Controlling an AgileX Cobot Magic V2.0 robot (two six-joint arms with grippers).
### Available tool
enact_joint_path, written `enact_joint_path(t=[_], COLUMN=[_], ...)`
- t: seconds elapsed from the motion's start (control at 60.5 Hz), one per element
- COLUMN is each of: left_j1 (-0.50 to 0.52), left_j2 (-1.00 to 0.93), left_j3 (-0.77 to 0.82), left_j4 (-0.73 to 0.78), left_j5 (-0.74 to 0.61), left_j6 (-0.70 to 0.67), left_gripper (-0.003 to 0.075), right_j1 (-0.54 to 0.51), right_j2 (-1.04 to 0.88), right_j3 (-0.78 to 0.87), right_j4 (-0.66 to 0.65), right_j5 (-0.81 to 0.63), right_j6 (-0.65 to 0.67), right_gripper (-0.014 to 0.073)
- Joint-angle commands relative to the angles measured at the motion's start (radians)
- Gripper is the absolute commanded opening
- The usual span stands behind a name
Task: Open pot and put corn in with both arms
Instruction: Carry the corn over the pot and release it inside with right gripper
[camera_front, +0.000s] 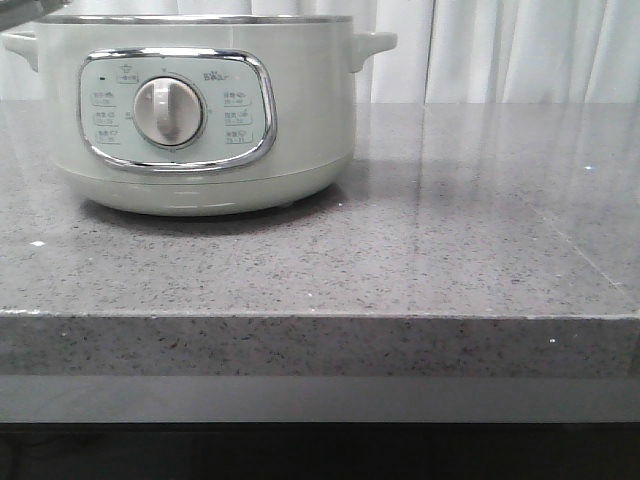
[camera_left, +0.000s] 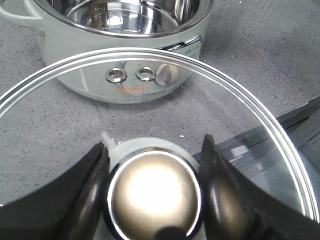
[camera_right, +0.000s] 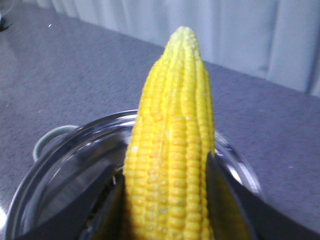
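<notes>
My left fingers clamp the glass lid's slippery knob; the right fingers grip the stiff corn mid-cob above the open pot, tip toward twelve o'clock.

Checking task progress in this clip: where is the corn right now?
The corn is clamped in the right gripper, seen only in the right wrist view, held above the open pot; the left gripper holds the lid off.

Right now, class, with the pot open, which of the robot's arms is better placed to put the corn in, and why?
The right. Its gripper is shut on the corn, held above the open pot. The left gripper is occupied, clamped on the lid by its knob.
</notes>
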Motion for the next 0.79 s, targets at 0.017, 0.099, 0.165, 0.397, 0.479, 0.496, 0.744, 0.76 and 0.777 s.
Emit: enact_joint_path(t=[0.017, 0.099, 0.165, 0.397, 0.479, 0.496, 0.744, 0.76, 0.777], left_j1=[-0.008, -0.008, -0.008, -0.008, -0.008, -0.008, -0.008, -0.008, -0.008], left_j2=[-0.001, -0.001, -0.001, -0.001, -0.001, -0.001, -0.001, -0.001, -0.001], left_j3=[-0.036, -0.036, -0.036, -0.036, -0.036, -0.036, -0.036, -0.036, -0.036], left_j4=[-0.028, -0.028, -0.028, -0.028, -0.028, -0.028, -0.028, -0.028, -0.028], left_j5=[-0.129, -0.129, -0.129, -0.129, -0.131, -0.131, -0.131, -0.131, -0.131], left_j6=[-0.003, -0.003, -0.003, -0.003, -0.003, -0.003, -0.003, -0.003, -0.003], left_gripper=[0.0124, 0.0124, 0.0124, 0.0124, 0.0124, 0.0124, 0.0124, 0.0124, 0.0124], right_j1=[0.048, 0.064, 0.066, 0.066, 0.066, 0.066, 0.06, 0.06, 0.059], right_j2=[0.056, 0.11, 0.138, 0.162, 0.161, 0.161, 0.156, 0.156, 0.156], right_j3=[-0.098, -0.122, -0.124, -0.124, -0.124, -0.124, -0.144, -0.147, -0.15], right_j4=[0.006, 0.006, 0.006, -0.009, -0.01, -0.01, -0.015, -0.015, -0.015], right_j5=[-0.025, -0.004, 0.015, 0.084, 0.078, 0.078, 0.079, 0.081, 0.084], right_j6=[-0.014, -0.014, -0.014, -0.014, -0.014, -0.014, -0.014, -0.014, -0.014], right_gripper=[0.0192, 0.0195, 0.0196, 0.04, 0.0484, 0.0494, 0.0518, 0.0517, 0.0517])
